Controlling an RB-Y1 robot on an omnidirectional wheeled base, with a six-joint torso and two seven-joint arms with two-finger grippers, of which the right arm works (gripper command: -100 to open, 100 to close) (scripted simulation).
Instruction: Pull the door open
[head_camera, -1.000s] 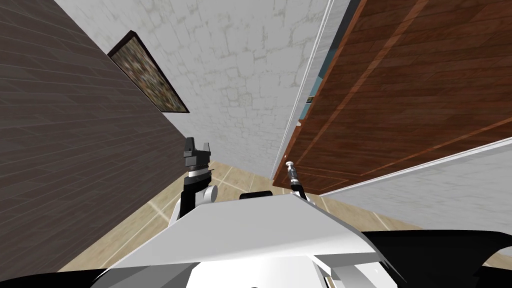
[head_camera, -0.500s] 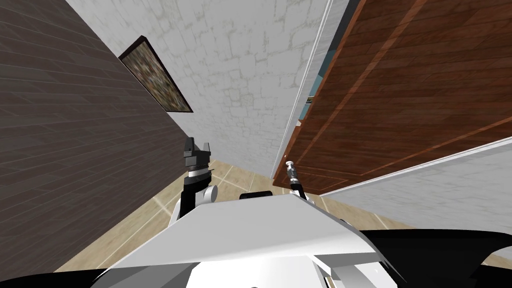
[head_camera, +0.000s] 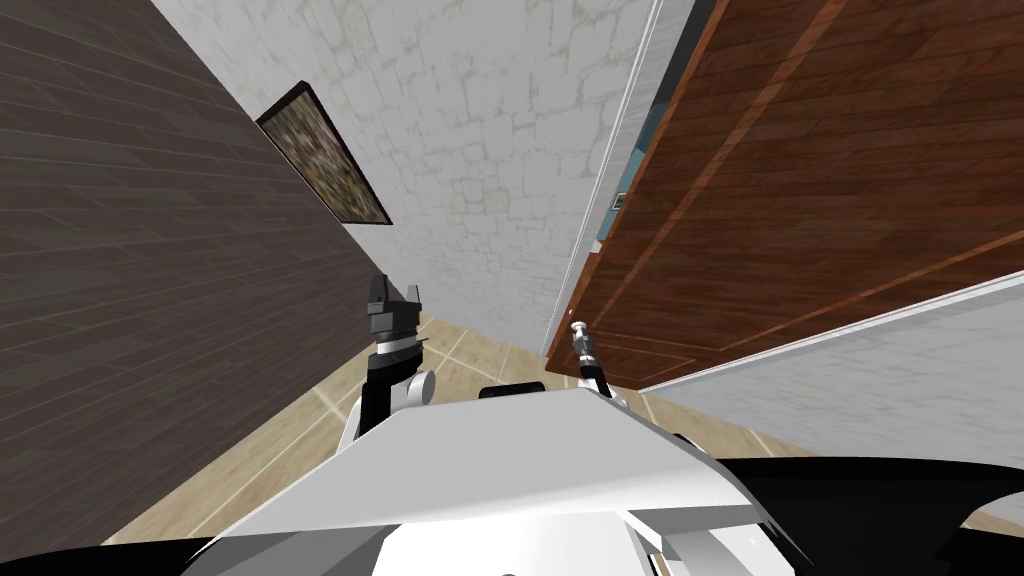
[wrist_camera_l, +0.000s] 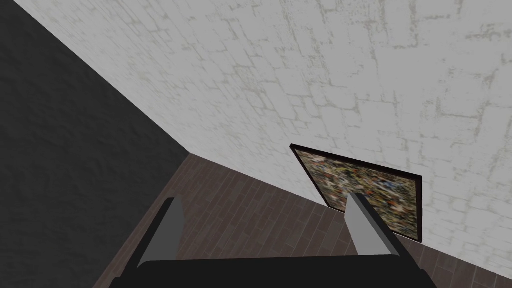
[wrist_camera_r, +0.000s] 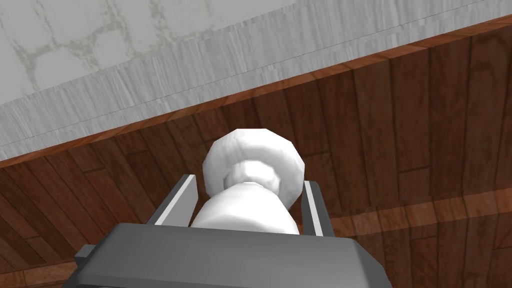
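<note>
Gripping white knob (wrist_camera_r: 252, 160) with right claw (wrist_camera_r: 247, 186), door (head_camera: 800, 180) edge ajar from frame (head_camera: 622, 150), left claw (wrist_camera_l: 260, 210) apart

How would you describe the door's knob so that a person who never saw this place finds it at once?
Look for the large reddish-brown wooden door beside the pale grey wall. A knob stands out from its boards, held in the right gripper. It is the only white, rounded, faceted thing on that dark wood.
</note>
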